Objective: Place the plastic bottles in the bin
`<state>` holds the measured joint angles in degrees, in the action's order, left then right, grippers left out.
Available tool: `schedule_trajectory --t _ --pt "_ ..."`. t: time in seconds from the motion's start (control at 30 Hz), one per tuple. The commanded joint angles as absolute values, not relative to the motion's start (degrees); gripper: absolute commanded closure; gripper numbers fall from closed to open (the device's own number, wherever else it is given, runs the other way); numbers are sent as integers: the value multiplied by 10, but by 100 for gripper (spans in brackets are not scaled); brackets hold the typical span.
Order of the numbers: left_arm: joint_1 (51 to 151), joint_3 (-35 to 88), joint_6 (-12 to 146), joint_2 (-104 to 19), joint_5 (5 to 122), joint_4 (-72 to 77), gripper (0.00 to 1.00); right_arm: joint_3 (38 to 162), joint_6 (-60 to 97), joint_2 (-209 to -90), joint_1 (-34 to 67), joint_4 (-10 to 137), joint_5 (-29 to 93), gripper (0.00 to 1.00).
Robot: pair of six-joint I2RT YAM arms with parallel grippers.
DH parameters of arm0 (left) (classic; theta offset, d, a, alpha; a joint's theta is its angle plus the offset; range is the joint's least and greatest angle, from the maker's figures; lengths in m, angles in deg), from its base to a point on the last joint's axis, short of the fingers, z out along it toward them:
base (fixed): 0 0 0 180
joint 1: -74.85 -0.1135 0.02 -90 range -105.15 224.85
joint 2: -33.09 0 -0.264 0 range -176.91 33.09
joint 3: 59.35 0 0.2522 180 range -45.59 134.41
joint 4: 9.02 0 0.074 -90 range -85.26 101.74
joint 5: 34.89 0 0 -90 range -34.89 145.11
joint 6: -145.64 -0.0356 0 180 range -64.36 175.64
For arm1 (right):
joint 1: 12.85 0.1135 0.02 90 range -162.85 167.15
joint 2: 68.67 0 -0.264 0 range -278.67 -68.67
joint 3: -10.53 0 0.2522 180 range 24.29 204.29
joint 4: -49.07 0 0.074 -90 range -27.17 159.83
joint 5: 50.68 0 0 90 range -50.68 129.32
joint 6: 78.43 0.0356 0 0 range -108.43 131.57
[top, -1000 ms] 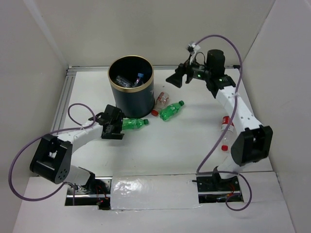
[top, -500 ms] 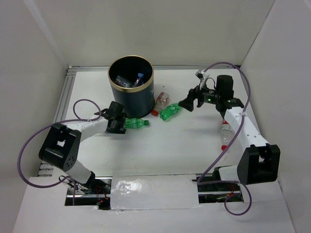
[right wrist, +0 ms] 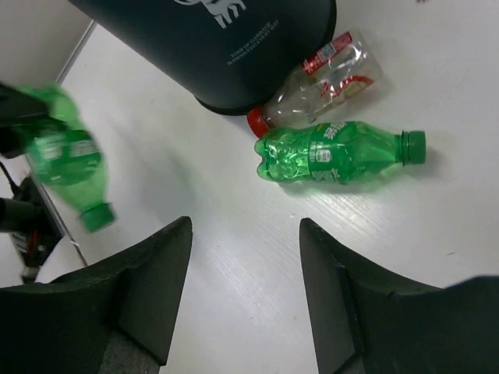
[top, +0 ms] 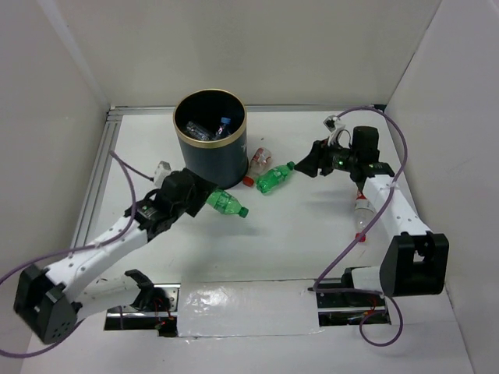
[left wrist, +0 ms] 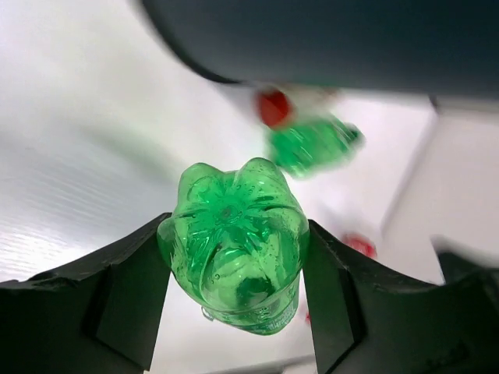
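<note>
Left claw (top: 198,195) clamped on the green bottle (top: 227,205), cap pointing rightward; bin (top: 220,165) right behind. Right claw (right wrist: 245,226) spread, empty.

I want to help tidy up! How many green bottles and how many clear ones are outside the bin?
Green: 2, the lifted green bottle and the lying green bottle
Clear, red caps: 2, the clear bottle beside the bin and the lone clear bottle
Total: 4 outside the bin

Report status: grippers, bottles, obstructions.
Left gripper shut on green bottle, beside bin. Right gripper open, empty, in the air right of second green bottle. Bin mouth unobstructed.
</note>
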<state>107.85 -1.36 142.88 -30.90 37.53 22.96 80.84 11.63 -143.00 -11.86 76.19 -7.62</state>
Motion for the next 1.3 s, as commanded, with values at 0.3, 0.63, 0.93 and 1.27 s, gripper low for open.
schedule_trajectory --t 0.3,0.63,0.93,1.27 --pt "1113 256 1056 -289 254 71 100 816 288 -1587 -130 768 -94 5" --pt "1058 446 1012 -484 133 126 82 886 346 -1738 -123 764 -122 0" --pt "998 505 996 -545 165 173 4 953 411 -1820 -67 709 -84 0" --pt "1050 490 884 -457 191 162 0 971 458 -1860 -43 707 48 1"
